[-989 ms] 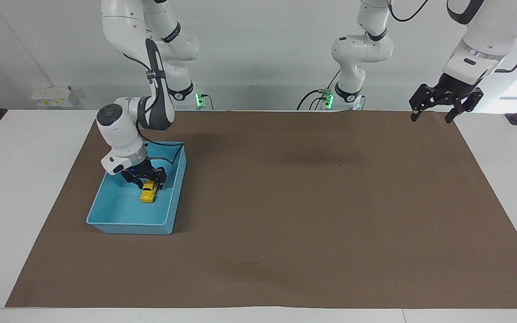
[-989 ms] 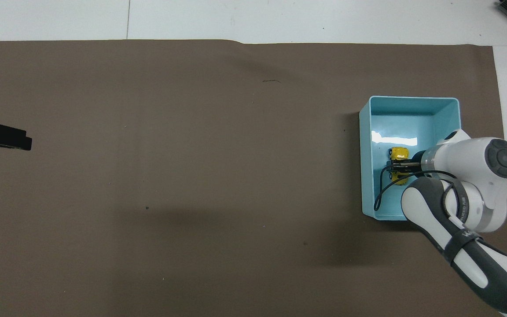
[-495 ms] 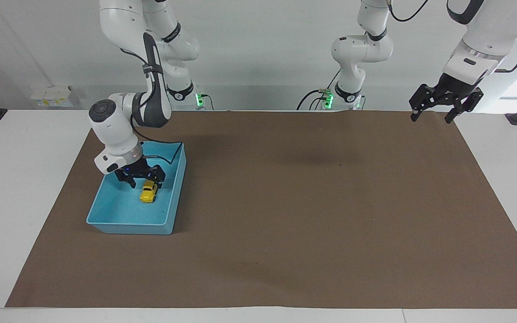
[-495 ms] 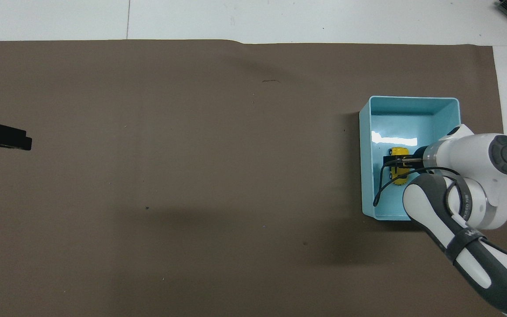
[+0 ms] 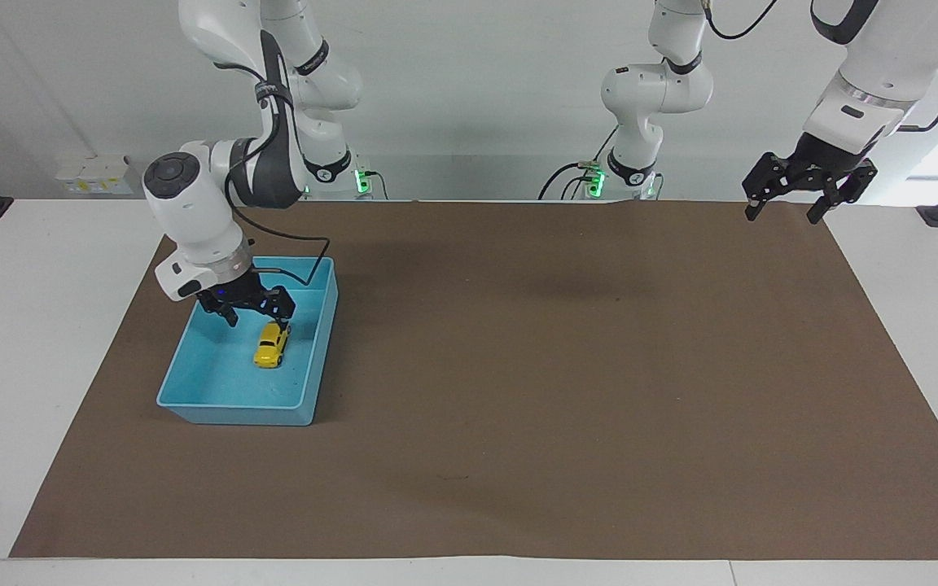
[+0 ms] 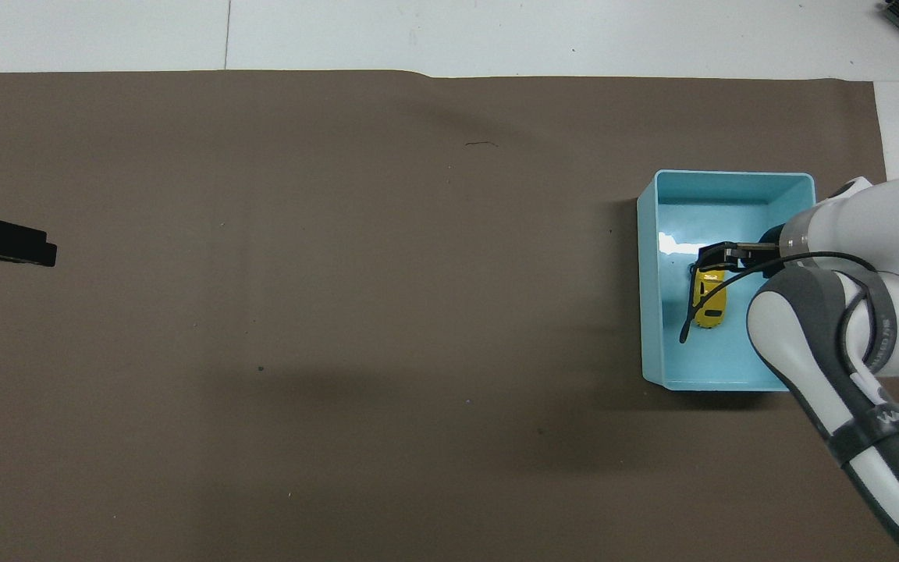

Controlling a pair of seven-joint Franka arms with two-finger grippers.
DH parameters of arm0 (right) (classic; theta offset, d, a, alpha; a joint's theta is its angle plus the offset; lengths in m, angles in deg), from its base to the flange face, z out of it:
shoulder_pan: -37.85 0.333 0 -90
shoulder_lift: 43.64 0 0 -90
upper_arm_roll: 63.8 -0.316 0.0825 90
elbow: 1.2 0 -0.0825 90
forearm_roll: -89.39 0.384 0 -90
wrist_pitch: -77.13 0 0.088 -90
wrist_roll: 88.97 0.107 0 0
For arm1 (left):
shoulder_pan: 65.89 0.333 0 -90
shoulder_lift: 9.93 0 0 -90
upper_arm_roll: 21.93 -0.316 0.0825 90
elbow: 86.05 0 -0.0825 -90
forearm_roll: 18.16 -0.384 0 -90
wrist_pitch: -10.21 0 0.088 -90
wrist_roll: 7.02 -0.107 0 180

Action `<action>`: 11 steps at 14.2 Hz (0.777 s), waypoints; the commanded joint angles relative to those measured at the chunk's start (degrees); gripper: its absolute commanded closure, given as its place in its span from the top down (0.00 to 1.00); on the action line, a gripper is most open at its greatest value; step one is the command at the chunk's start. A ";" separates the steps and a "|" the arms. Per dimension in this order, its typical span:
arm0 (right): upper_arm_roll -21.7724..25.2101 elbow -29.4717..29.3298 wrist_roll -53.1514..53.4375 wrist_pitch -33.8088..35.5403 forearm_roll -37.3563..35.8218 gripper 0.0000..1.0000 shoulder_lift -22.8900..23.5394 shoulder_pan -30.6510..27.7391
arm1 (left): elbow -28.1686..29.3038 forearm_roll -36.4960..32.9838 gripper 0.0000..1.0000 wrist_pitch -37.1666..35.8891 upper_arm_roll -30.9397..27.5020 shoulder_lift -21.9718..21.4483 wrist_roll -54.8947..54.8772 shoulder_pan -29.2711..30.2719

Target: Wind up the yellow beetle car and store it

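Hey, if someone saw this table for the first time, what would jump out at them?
Probably the yellow beetle car, bright on the floor of the blue bin at the right arm's end of the brown mat. The right gripper hangs open just above it, holding nothing. The left gripper waits open over the mat's other end.

Yellow beetle car [image 5: 270,346] in blue bin [image 5: 192,396], open right gripper [image 5: 256,319] just above.

- Both arms: glossy white rounded shells, dark grey joint caps and bands.
- Right arm [image 5: 192,203]: grey forearm panel with a strap; a thin black cable loops along it.
- Both grippers: black, two-fingered; right gripper [image 5: 251,313], left gripper [image 5: 791,203].
- Bases: green indicator lights, black cabling.
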 commanded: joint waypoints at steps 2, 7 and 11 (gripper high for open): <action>-0.58 -5.19 -3.69 7.85 -1.20 1.00 -0.58 0.25 | -0.49 -0.73 1.00 -1.20 0.42 -0.34 -0.34 0.63; -0.50 -11.70 -4.41 16.91 0.83 1.00 -1.98 0.08 | -0.40 -0.73 1.00 -1.20 0.42 -0.34 -0.34 0.63; -0.50 -11.88 -5.20 21.39 0.92 1.00 -6.02 -0.10 | -0.40 -0.73 1.00 -1.20 0.42 -0.34 -0.34 0.63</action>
